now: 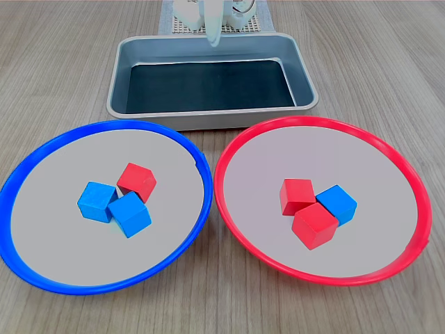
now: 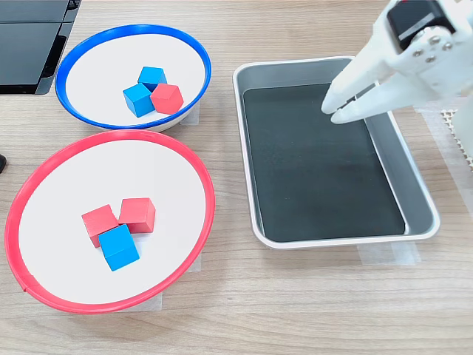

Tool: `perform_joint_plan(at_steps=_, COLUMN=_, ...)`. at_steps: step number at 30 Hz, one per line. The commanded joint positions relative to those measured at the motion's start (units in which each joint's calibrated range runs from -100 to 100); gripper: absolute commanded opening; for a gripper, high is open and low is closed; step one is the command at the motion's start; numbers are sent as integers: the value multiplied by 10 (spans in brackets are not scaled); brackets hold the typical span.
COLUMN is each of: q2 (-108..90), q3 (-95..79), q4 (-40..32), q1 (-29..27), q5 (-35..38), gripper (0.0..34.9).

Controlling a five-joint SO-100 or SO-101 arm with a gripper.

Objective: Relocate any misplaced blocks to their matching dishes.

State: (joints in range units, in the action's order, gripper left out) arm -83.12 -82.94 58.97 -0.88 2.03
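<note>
Apparently no block has been picked yet: the white gripper [image 2: 341, 109] hangs over the far end of the silver metal tray [image 2: 421, 194], its 2 fingers nearly together around nothing, so it reads as clenched and empty. In the first exterior view only its tip [image 1: 213, 35] shows above the tray's far wall. The tray holds nothing but its dark liner. The blue-rimmed dish [image 1: 42, 149] on the first exterior view's left holds 2 blue cubes and the misplaced red cube [image 1: 137, 181], which sits at the far side of that cluster, touching both. The red-rimmed dish [image 1: 389, 149] on the first exterior view's right holds 2 red cubes and the misplaced blue cube [image 1: 337, 203], pressed against them on the right. The step in hand looks like the approach; next the arm would need to reach toward 1 dish, spread its fingers and descend on the odd cube without nudging its touching neighbours.
</note>
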Motion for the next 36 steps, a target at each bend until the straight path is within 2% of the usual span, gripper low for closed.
perform_joint_plan(at_steps=1, q2=119, q3=126, q4=-12, q1=6, q5=33, gripper=4)
perform_joint_plan(at_steps=10, q2=362, q3=345, q4=-11, q1=-1, q5=144, gripper=3)
perform_joint_plan(at_steps=18, q2=583, q3=535, q4=4, q1=2, q5=210, gripper=3)
perform_joint_plan(at_steps=32, q2=819, q3=724, q4=-12, q1=-43, q5=350, gripper=3)
perform_joint_plan(at_steps=34, q2=850, q3=754, q4=-14, q1=-52, q5=364, gripper=21)
perform_joint_plan(at_steps=36, q2=876, q3=781, q4=-14, q1=-59, q5=374, gripper=65)
